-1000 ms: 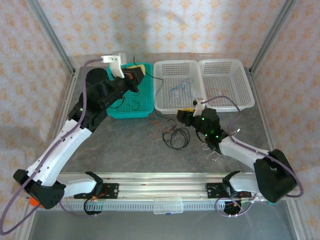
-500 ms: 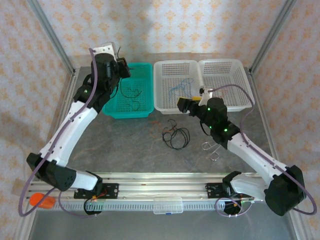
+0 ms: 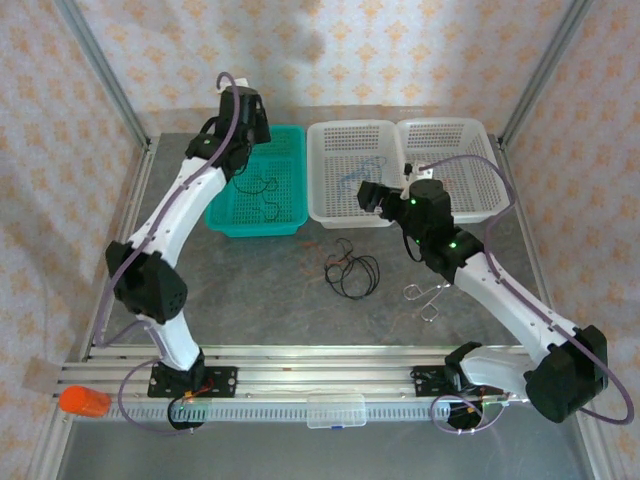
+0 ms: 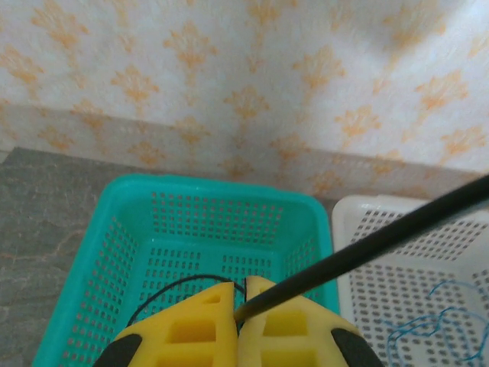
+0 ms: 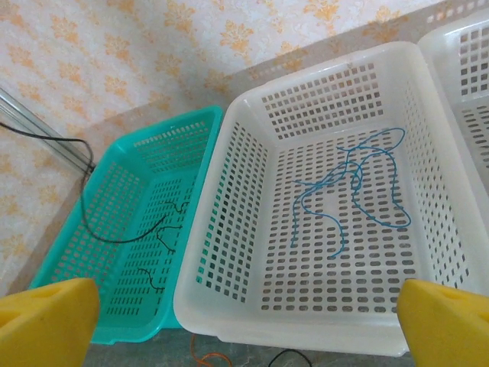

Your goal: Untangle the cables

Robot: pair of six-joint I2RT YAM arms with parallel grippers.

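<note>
**Ana:** Cables (image 3: 352,272)! Where are they all?

**Ben:** On the grey table (image 3: 250,300). Three baskets sit in a row at its far edge. The blue-green basket (image 3: 292,218) is on the left, then the middle white basket (image 3: 330,212). The right white basket (image 3: 482,212) is near the far right corner.

**Ana:** And the claws?

**Ben:** The left gripper (image 4: 241,298) is up over the blue-green basket, pinched tight on a black cable (image 4: 367,241). The right gripper (image 5: 244,325) is at the near wall of the middle white basket. Its jaws are spread wide, with nothing in them.

**Ana:** What else?

**Ben:** A blue cable (image 5: 348,183) lies inside the middle white basket. Some black loops (image 3: 345,280) lie near the middle of the table, just in front of that basket. A little silver tool (image 3: 425,297) lies to their right.
</note>
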